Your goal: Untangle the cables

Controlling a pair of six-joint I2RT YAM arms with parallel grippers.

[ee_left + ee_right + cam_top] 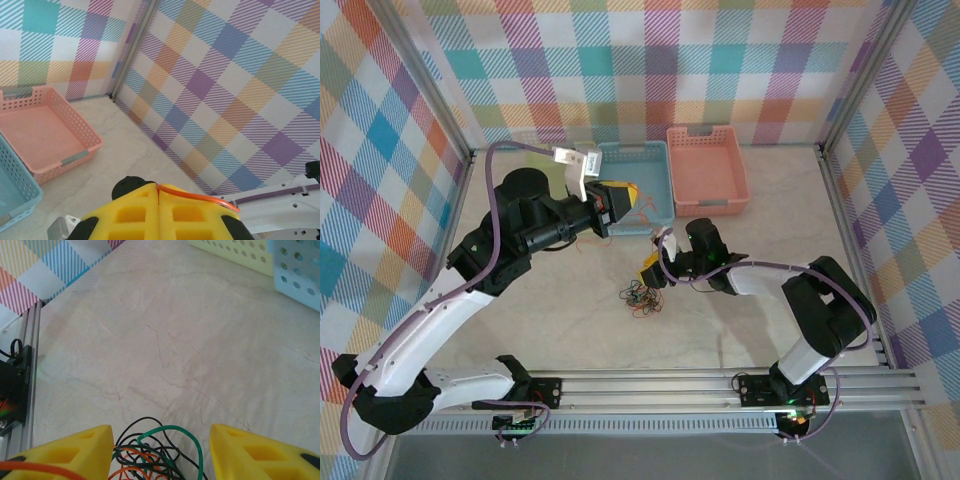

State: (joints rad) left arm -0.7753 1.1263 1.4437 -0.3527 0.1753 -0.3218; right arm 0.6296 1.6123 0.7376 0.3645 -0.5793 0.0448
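The cables [640,298] lie in a tangle of orange, black and green strands on the table's middle. My right gripper [652,272] sits just behind that heap. In the right wrist view its yellow fingers [75,452] stand apart, and the cables [155,455] lie between them without being pinched. An orange strand [30,467] crosses the left finger. My left gripper [620,203] is raised over the blue basket. Its yellow fingers [130,210] are pressed together on a single orange cable [200,196] that trails off to the right.
A blue basket [655,160] and a pink basket [707,205] stand at the back of the table, also seen from the left wrist as pink basket [45,130] and blue basket [15,185]. Checked walls enclose three sides. An aluminium rail [720,385] runs along the near edge.
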